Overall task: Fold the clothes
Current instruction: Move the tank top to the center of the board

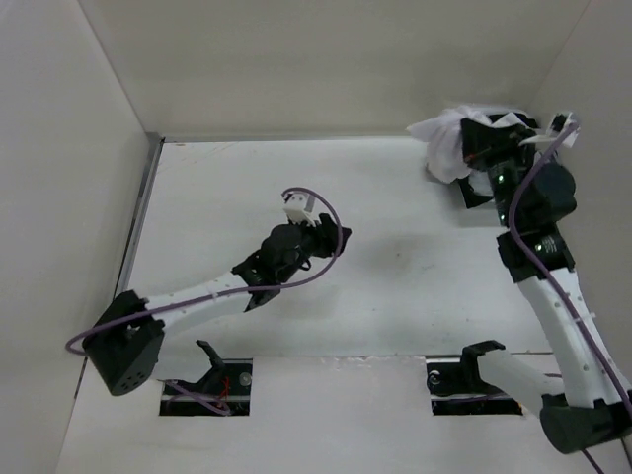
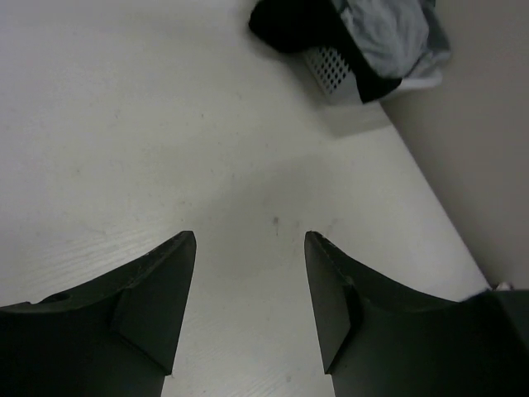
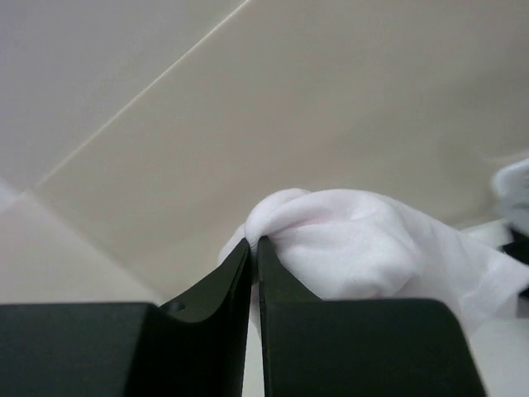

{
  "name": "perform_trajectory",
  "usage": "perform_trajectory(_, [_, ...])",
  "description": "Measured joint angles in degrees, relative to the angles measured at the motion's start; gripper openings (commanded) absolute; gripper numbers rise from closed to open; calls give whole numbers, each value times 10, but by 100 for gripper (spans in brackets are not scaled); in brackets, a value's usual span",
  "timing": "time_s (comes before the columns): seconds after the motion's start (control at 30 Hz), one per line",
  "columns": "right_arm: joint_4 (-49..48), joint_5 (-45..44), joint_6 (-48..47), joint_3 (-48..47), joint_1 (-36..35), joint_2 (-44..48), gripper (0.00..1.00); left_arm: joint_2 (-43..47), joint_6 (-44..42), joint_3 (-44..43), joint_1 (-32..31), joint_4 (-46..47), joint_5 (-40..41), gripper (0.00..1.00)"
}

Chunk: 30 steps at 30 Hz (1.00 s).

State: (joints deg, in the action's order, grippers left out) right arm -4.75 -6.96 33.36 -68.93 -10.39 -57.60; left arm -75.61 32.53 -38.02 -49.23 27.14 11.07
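Note:
The clothes, a thin white top (image 1: 446, 138), hang bunched up in the far right corner in the top view. My right gripper (image 1: 476, 150) is shut on a fold of the white fabric (image 3: 355, 240). In the right wrist view its jaws (image 3: 254, 241) pinch the cloth's edge, held up against the wall. My left gripper (image 1: 314, 219) hovers over the middle of the table. It stands open with nothing between its fingers (image 2: 165, 281), only bare tabletop.
A white perforated basket (image 2: 331, 70) stands in the far right corner, holding a black garment (image 2: 289, 25) and a grey garment (image 2: 388, 37). Beige walls close in the table on the left, back and right. Two cut-outs lie by the arm bases (image 1: 207, 385).

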Motion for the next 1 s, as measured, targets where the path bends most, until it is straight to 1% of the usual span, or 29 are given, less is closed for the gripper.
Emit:
perform_trajectory(0.03, [-4, 3, 5, 23, -30, 20, 17, 26, 6, -2, 9, -11, 9, 55])
perform_trajectory(0.07, [-10, 5, 12, 52, -61, 37, 24, 53, 13, -2, 21, -22, 17, 56])
perform_trajectory(0.13, [-28, 7, 31, 125, -123, 65, 45, 103, 29, -2, 48, -46, 29, 57])
perform_trajectory(0.2, [-41, 7, 41, 210, -182, 61, 60, 146, 43, -2, 80, -72, 37, 58])
perform_trajectory(0.23, [-39, 6, 47, 250, -202, 52, 64, 164, 49, 0, 96, -83, 40, 59])
perform_trajectory(0.27, [-31, 5, 51, 294, -221, 37, 66, 178, 53, 4, 111, -94, 41, 59])
perform_trajectory(0.3, [-12, 3, 55, 337, -235, 26, 66, 187, 55, 9, 124, -106, 41, 59])
perform_trajectory(0.33, [8, 2, 59, 374, -243, 23, 65, 192, 57, 15, 137, -120, 41, 59])
perform_trajectory(0.37, [32, -2, 63, 408, -246, 27, 59, 191, 58, 20, 150, -136, 39, 58])
perform_trajectory(0.4, [55, -4, 67, 433, -246, 37, 50, 184, 59, 25, 160, -152, 36, 57])
perform_trajectory(0.47, [85, -12, 75, 453, -245, 59, 32, 160, 61, 33, 176, -183, 29, 52])
perform_trajectory(0.5, [90, -14, 77, 453, -245, 66, 27, 144, 62, 38, 179, -200, 25, 50])
perform_trajectory(0.57, [88, -16, 85, 450, -246, 74, 27, 117, 63, 47, 178, -231, 14, 45])
perform_trajectory(0.6, [87, -17, 88, 448, -249, 72, 30, 110, 63, 53, 175, -244, 9, 43])
perform_trajectory(0.7, [89, -19, 96, 447, -277, 43, 49, 106, 70, 74, 160, -285, 0, 41])
perform_trajectory(0.73, [91, -17, 96, 445, -292, 25, 53, 106, 75, 78, 154, -295, -2, 41])
perform_trajectory(0.8, [94, -13, 96, 438, -317, -15, 57, 106, 85, 88, 136, -311, -4, 42])
perform_trajectory(0.83, [95, -9, 96, 433, -326, -35, 58, 106, 89, 93, 125, -314, -5, 44])
perform_trajectory(0.9, [94, 0, 96, 415, -344, -78, 54, 95, 93, 99, 110, -314, -6, 44])
perform_trajectory(1.0, [91, 7, 97, 383, -372, -130, 41, 61, 97, 99, 105, -302, -9, 36])
